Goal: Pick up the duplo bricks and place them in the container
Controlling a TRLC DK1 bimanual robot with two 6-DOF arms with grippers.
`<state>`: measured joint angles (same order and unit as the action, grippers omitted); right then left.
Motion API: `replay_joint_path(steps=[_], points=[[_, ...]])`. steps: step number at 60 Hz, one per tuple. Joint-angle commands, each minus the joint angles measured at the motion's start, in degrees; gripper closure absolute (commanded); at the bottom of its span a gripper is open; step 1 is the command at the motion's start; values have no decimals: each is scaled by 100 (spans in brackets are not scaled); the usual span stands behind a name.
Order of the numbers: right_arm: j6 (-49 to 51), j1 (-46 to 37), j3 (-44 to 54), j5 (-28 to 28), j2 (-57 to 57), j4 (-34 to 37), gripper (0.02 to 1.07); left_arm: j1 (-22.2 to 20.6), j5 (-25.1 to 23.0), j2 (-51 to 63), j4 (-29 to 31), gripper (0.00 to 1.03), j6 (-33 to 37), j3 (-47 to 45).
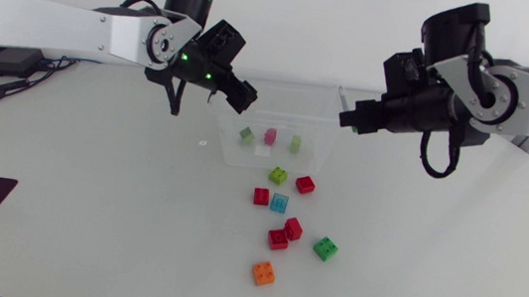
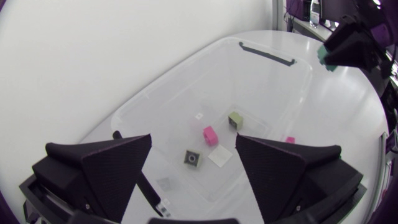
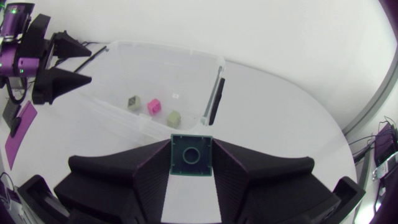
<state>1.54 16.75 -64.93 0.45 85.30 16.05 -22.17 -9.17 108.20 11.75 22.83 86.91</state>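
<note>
Brick in hand: a teal-green duplo brick (image 3: 191, 154) is pinched between the two fingers of the right gripper (image 1: 348, 116), raised at the end rim of the clear container (image 3: 168, 51).
Left gripper (image 2: 193, 143): its fingers are spread wide with nothing between them, and it hangs above the container's opposite end.
Bricks inside the container: a pink brick (image 2: 209, 134), an olive brick (image 2: 235, 120) and a dull green brick (image 2: 192, 158) lie apart on its floor.
Loose bricks: an orange brick (image 1: 264, 273), a light blue brick (image 1: 279, 203), four red ones and two green ones are scattered on the desk (image 1: 89, 199) off the container's near long wall.
Handling, as judged: the bricks look like light, rigid plastic that is hard to damage. Their sides are smooth and could slip under a light squeeze.
Where to hold: two opposite flat side walls, fingers square to them, with the studs left free.
Right wrist view alone: it shows the held brick centred between the fingers, with a square face and a round ring turned towards the camera.
Head view alone: it shows the whole scatter outside the container, while the held brick is barely visible behind the gripper.
Left wrist view alone: it looks at a slant into the container, with the right gripper seen side-on past the black handle (image 2: 266, 53).
</note>
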Motion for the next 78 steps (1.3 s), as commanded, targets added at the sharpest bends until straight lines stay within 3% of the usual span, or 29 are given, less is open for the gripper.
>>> replay_joint_path(steps=[1, 14, 29, 40, 44, 58, 68, 78], points=[[-22, 39, -257, -80, 66, -102, 79, -15, -173, -616, 108, 5, -42, -456], [-22, 258, -758, -150, 585, -375, 79, -164, -437, -1460, 231, 5, 196, -1396], [-5, 390, -1251, -133, 1437, -683, 78, -639, -691, -1873, 601, 5, 820, -2425], [110, 452, -1620, -45, 1921, -718, 37, -1158, -700, -1891, 776, 5, 1057, -2855], [110, 443, -1620, -45, 1885, -691, 30, -1351, -700, -1882, 882, 5, 1118, -2917], [154, 381, -591, -71, 655, -823, 20, -1878, -674, -1601, 1260, 6, 1321, -2926], [215, 329, 252, -150, -233, -850, 20, -2160, -568, -1170, 1559, 6, 1312, -2741], [312, 241, 999, -221, -787, -832, 20, -2467, -173, -810, 1594, 8, 1189, -2680]])
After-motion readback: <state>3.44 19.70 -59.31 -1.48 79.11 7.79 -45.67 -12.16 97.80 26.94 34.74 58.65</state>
